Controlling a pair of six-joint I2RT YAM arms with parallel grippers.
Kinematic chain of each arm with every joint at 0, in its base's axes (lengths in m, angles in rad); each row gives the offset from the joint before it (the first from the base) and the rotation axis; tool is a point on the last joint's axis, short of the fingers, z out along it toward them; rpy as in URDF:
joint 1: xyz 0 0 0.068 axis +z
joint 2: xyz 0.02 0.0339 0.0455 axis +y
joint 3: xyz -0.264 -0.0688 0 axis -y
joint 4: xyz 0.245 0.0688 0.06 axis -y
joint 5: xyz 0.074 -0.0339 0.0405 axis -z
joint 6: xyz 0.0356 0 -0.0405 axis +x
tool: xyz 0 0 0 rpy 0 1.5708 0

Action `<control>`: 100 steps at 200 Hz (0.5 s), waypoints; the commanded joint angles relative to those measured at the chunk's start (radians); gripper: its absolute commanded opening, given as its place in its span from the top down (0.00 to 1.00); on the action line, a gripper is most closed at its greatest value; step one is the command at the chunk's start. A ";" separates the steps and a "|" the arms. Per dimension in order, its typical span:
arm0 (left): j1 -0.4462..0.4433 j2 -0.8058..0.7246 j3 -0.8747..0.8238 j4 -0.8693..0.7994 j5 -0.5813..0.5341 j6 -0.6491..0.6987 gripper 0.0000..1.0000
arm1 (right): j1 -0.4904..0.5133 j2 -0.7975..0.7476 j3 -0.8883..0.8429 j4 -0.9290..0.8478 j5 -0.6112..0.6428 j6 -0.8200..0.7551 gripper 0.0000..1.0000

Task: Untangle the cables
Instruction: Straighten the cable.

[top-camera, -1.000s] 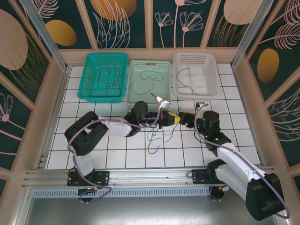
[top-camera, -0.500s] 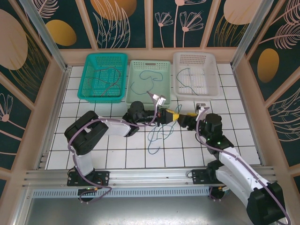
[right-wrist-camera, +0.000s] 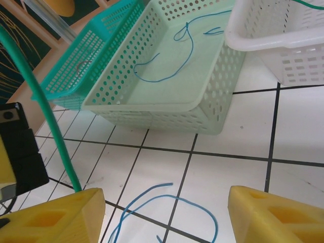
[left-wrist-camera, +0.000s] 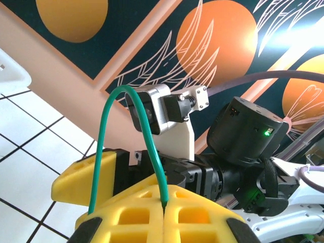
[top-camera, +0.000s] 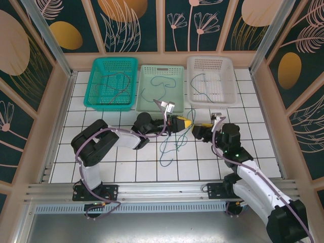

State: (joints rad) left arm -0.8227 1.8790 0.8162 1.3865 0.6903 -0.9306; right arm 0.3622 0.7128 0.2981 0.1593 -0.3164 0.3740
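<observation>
Left wrist view: my left gripper [left-wrist-camera: 164, 208] is clamped tight on the thin green flexible cable [left-wrist-camera: 146, 126], raised over the thin blue cable [right-wrist-camera: 164, 186] lying on the white tiled table [right-wrist-camera: 228, 172]; separation is in hand, and next my part-open, empty right gripper [right-wrist-camera: 162, 216] must close on the green strand.

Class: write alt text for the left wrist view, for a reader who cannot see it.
The yellow left pincer is shut on a green cable that arches up and back down. Behind is the right arm, against a patterned wall.
</observation>
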 commanded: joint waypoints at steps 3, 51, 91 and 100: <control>0.007 0.025 0.004 0.091 -0.018 -0.039 1.00 | 0.006 -0.031 -0.004 0.017 -0.030 -0.016 0.33; 0.008 0.016 -0.006 0.051 -0.022 -0.011 1.00 | 0.006 -0.046 0.004 0.014 -0.065 -0.028 0.30; 0.007 0.014 0.009 0.085 0.011 -0.040 1.00 | 0.007 -0.016 0.001 0.031 -0.057 -0.039 0.31; 0.007 0.015 0.009 0.107 0.022 -0.054 1.00 | 0.006 -0.002 0.002 0.044 -0.054 -0.040 0.31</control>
State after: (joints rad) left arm -0.8227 1.8954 0.8162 1.4052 0.6758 -0.9562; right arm 0.3622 0.6876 0.2981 0.1612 -0.3561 0.3607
